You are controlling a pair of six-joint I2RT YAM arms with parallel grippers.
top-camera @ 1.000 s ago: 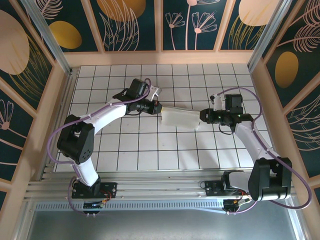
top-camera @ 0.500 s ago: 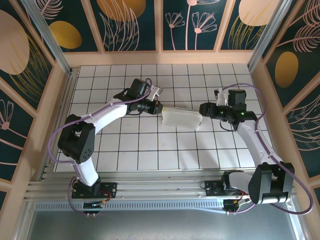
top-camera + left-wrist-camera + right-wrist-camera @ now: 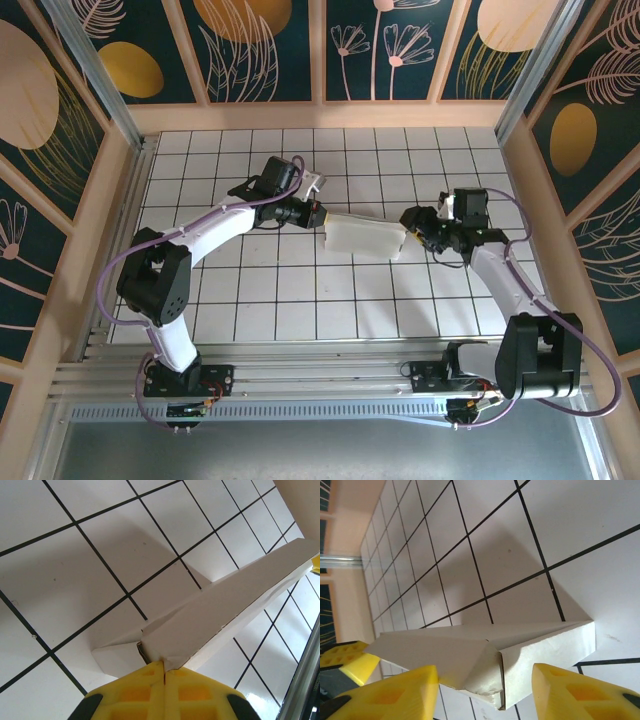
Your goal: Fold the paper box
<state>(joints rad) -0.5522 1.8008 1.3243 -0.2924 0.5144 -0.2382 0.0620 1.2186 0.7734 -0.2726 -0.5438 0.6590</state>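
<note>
Over the middle of the bench, the paper box is clenched at one end by the left tool, seemingly steadied for the released right tool straddling the other.

Free tiles, seemingly, around paper box

paper box: mid-table | left jaws: gripping it | right jaws: beside it

One paper box, one tiled table, and two grippers: left gripper, right gripper.
</note>
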